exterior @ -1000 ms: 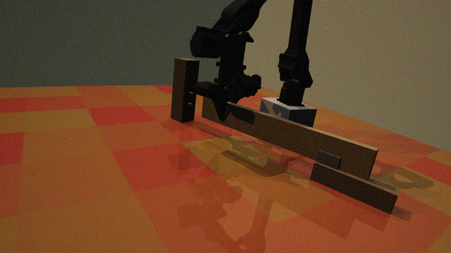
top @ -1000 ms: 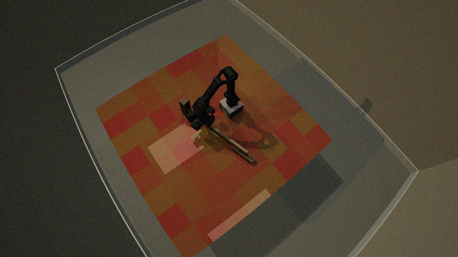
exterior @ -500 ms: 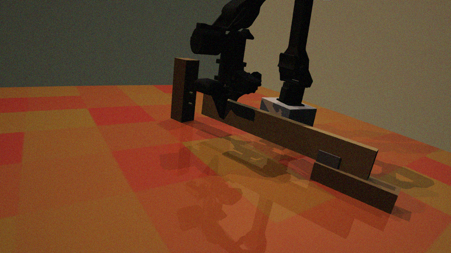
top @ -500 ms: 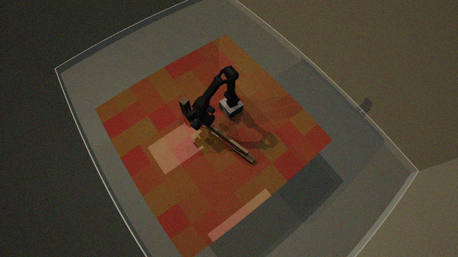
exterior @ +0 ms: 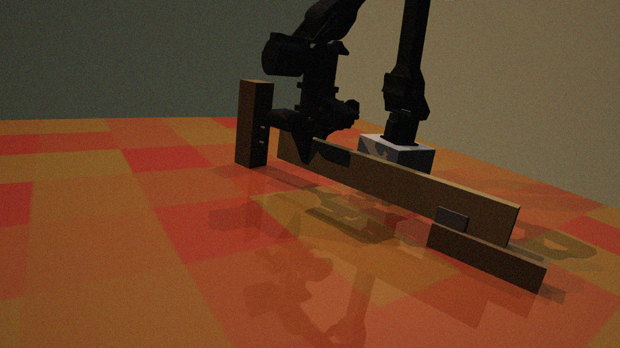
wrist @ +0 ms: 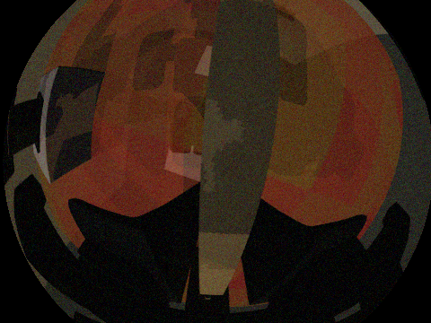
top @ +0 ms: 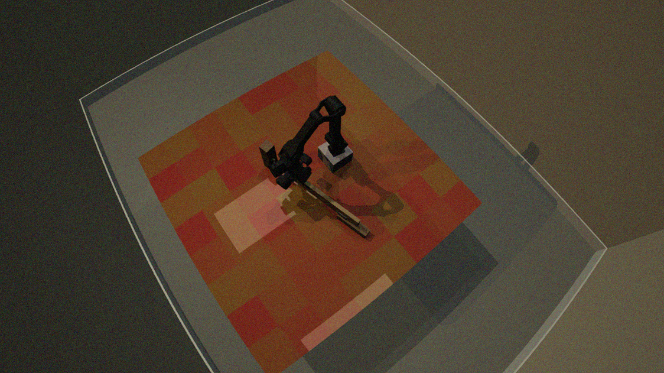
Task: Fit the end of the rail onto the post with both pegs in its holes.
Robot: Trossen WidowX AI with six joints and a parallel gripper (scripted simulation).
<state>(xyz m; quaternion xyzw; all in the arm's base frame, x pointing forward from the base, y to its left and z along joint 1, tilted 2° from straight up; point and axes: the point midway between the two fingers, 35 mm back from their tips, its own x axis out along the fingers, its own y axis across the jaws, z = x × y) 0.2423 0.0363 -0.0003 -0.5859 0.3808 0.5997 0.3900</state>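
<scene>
The long wooden rail [top: 333, 204] [exterior: 399, 179] [wrist: 240, 112] stands on edge. Its far end sits on the low footboard block [exterior: 488, 258] [top: 366, 231], behind the dark bracket plate [exterior: 451, 218]. Its near end is off the table and looks roughly level. My gripper [exterior: 311, 147] [wrist: 220, 189] is shut on the rail close to this end; one finger shows on the near side. The post [exterior: 246, 123] [top: 268, 157] stands upright beyond the near end, with a gap between them. Two pegs, an upper one [exterior: 262, 127] and a lower one [exterior: 261, 141], stick out uncovered. The rail's holes are hidden.
The arm's pale base block [top: 335, 155] [exterior: 402, 153] [wrist: 72, 121] stands beside the rail, on the side away from the exterior camera. The gripper body is close to the post. The patchwork table top [top: 278, 274] [exterior: 92, 282] carries arm shadows and pale light patches.
</scene>
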